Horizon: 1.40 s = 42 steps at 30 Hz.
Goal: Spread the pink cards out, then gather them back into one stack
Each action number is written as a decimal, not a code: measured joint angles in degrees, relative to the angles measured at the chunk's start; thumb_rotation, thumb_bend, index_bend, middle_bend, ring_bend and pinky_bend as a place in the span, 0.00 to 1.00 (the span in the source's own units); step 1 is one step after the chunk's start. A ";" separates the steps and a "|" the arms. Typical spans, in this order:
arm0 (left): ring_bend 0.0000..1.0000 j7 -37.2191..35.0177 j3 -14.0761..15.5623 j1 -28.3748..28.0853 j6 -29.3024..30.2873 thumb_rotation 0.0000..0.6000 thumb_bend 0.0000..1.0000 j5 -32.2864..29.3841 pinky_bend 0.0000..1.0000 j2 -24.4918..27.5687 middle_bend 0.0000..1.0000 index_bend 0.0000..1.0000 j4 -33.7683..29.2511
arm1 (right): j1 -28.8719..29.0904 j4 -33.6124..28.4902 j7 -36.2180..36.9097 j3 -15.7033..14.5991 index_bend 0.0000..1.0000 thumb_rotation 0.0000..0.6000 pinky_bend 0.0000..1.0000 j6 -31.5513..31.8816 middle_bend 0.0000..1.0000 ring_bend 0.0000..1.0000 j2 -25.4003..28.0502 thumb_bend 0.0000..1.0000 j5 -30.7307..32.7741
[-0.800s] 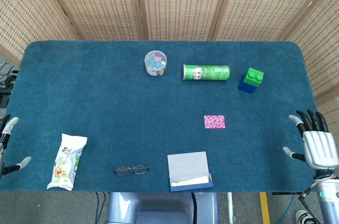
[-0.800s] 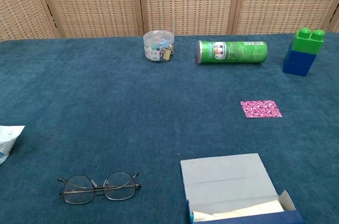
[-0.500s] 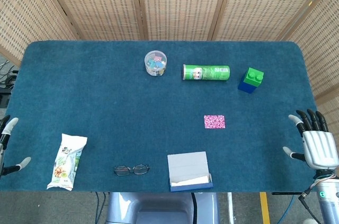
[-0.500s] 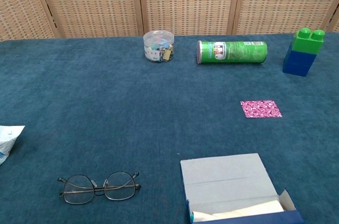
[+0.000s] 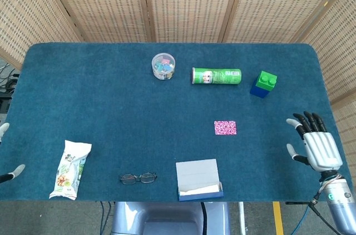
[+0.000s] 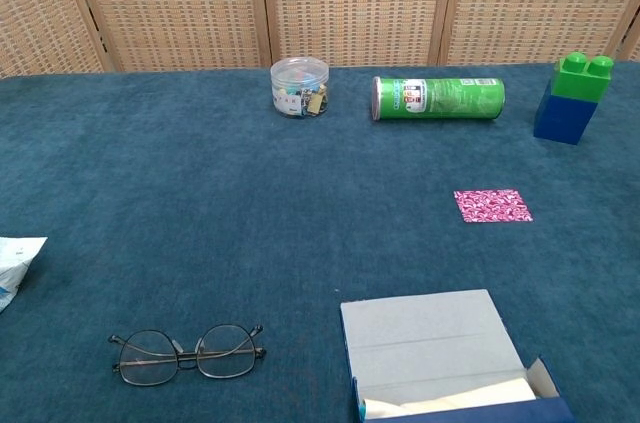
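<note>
- Woven cane screens (image 5: 183, 1) back a table (image 5: 111, 96) covered in dark teal cloth; all the things lie on that cloth
- Nearest the robot, at the front edge, sits an open blue box (image 5: 199, 179) with its grey lid laid back; a pair of glasses (image 5: 137, 178) lies just to its left; further left a snack packet (image 5: 70, 169) lies flat
- At the right edge, the right hand (image 5: 316, 145) hovers over the cloth, palm down, fingers spread and holding nothing; it is well apart from the cards
- At the far left edge only two fingertips of the left hand (image 5: 11, 173) show; they are apart, but whether the hand holds anything I cannot tell
- Mid-table, right of centre, the pink cards (image 5: 225, 128) lie as one neat stack, flat, nothing touching them
- Furthest back stand a clear round tub (image 5: 163, 65) of small bits, a green can (image 5: 216, 75) on its side, and a green block on a blue block (image 5: 263, 84)
</note>
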 measured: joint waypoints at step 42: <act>0.00 -0.87 -0.71 -0.82 -1.95 1.00 0.06 -2.05 0.00 0.74 0.00 0.00 1.20 | 29.27 17.90 -5.04 -1.90 0.21 1.00 0.00 -37.96 0.11 0.00 -17.41 0.46 5.44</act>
